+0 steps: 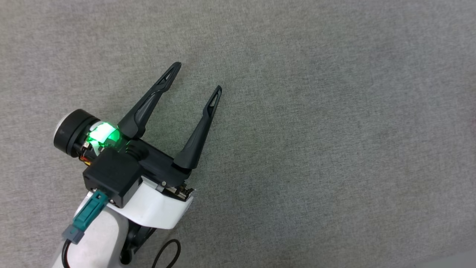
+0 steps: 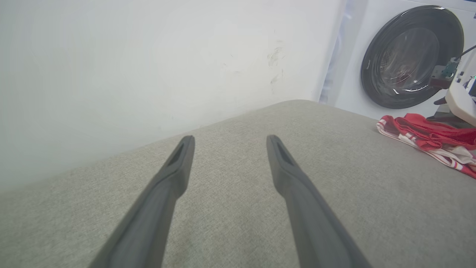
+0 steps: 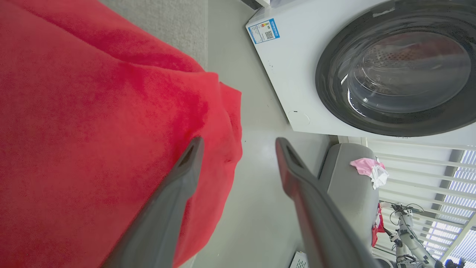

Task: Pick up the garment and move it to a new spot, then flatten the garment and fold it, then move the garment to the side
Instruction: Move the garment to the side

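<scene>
The garment point(image 2: 427, 139), red with white and striped trim, lies crumpled on the grey cloth surface point(image 2: 230, 223) at the far right of the left wrist view. My left gripper point(image 1: 196, 77) point(image 2: 229, 137) hovers open over bare grey cloth, well away from the garment, with nothing between its fingers. In the right wrist view the garment point(image 3: 93, 130) spreads as red fabric over the left side. My right gripper point(image 3: 238, 140) stands open at the garment's edge. One of its fingers point(image 3: 178, 186) lies over the red fabric, the other over the pale floor.
A white washing machine point(image 2: 409, 56) point(image 3: 390, 74) with a dark round door stands beyond the surface's edge. A white wall point(image 2: 148, 74) runs behind the surface. Part of my right arm point(image 2: 461, 104) sits above the garment. A pink cloth point(image 3: 366, 169) rests on a grey seat.
</scene>
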### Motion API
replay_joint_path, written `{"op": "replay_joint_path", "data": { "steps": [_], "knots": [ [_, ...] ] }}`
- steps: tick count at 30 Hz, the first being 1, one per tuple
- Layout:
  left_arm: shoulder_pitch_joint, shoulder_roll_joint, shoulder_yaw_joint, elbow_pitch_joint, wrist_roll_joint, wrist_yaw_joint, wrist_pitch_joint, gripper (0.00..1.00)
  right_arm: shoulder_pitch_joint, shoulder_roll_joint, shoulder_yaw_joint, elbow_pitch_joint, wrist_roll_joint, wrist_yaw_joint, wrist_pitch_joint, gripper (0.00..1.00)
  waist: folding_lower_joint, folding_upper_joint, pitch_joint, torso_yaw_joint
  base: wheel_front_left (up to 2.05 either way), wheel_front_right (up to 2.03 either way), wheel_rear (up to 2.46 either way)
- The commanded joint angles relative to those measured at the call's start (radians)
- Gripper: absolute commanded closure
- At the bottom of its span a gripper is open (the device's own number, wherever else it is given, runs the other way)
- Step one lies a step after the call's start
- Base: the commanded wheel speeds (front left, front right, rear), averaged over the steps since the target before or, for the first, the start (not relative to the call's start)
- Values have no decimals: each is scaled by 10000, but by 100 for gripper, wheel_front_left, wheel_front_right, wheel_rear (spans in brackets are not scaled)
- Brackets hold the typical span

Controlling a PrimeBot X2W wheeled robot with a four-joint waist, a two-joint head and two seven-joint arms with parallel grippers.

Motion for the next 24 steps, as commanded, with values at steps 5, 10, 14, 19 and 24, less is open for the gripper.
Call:
{"op": "replay_joint_path", "data": {
  "steps": [5, 10, 14, 19, 24],
  "knots": [
    [348, -155, 51, 537, -233, 146, -449, 0, -163, 243, 94, -797, 133, -21, -194, 0, -1, 0, -936, 120, 0, 0, 0],
    [761, -263, 223, 1196, -487, 323, -889, 0, 27, 686, 391, -1892, 1062, -21, -499, 0, -1, 0, -1953, 286, 0, 0, 0],
    [1198, -422, 455, 1654, -816, 496, -1138, 0, 378, 1146, 794, -2996, 2100, -21, -815, 0, -1, 0, -2779, 502, 0, 0, 0],
    [1800, -616, 649, 2154, -1037, 753, -1328, 0, 1266, 1837, 1035, -4370, 3228, -21, -1357, 0, -1, 0, -3764, 885, 0, 0, 0],
    [2315, -753, 738, 2419, -1186, 943, -1383, 0, 2336, 2285, 1267, -5252, 3816, -21, -1800, 0, -1, 0, -4454, 1235, 0, 0, 0]
  ]
}}
